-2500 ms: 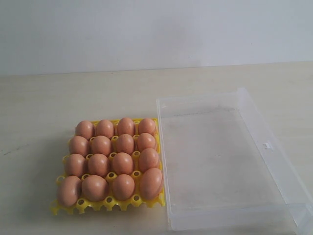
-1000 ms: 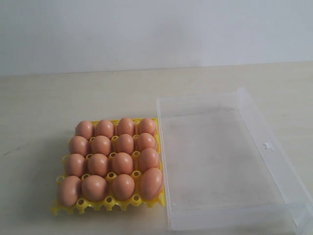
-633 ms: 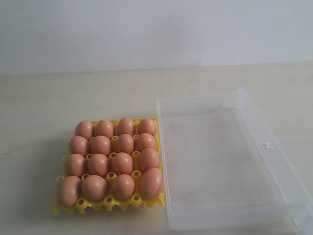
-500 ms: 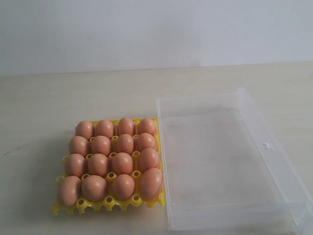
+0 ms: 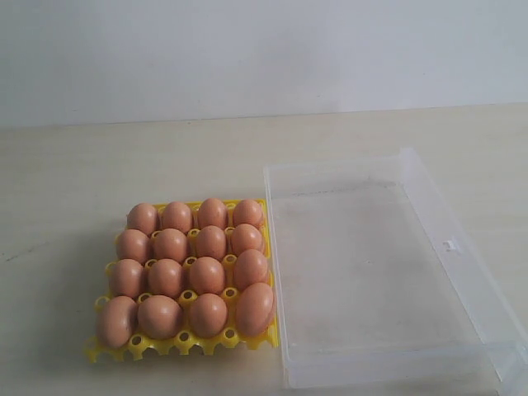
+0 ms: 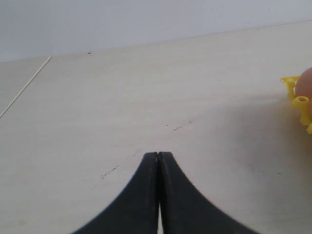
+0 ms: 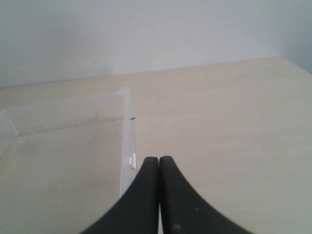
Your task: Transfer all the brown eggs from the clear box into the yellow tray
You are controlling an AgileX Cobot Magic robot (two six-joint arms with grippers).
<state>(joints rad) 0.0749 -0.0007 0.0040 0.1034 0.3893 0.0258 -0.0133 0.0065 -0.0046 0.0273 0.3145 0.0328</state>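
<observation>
16 smooth reddish-brown oval eggs (image 5: pixel 207 275) are sitting in a bright yellow square plastic egg tray (image 5: pixel 157 345), filling it in 4 rows of 4, each egg resting in its own cup. the tray is lying on a pale wooden table (image 5: pixel 165 157), its right edge just beside the left wall of a shallow transparent rectangular plastic box (image 5: pixel 388 367), which is carrying a small white latch tab (image 5: pixel 450 245) on its right rim. the left gripper (image 6: pixel 158 155) is hanging over bare tabletop with its 2 black fingers pressing together and gripping nothing, near a corner of the tray. the right gripper (image 7: pixel 159 158) is likewise pinching fully closed on nothing, hanging just beside the box wall that is bearing the tab.
</observation>
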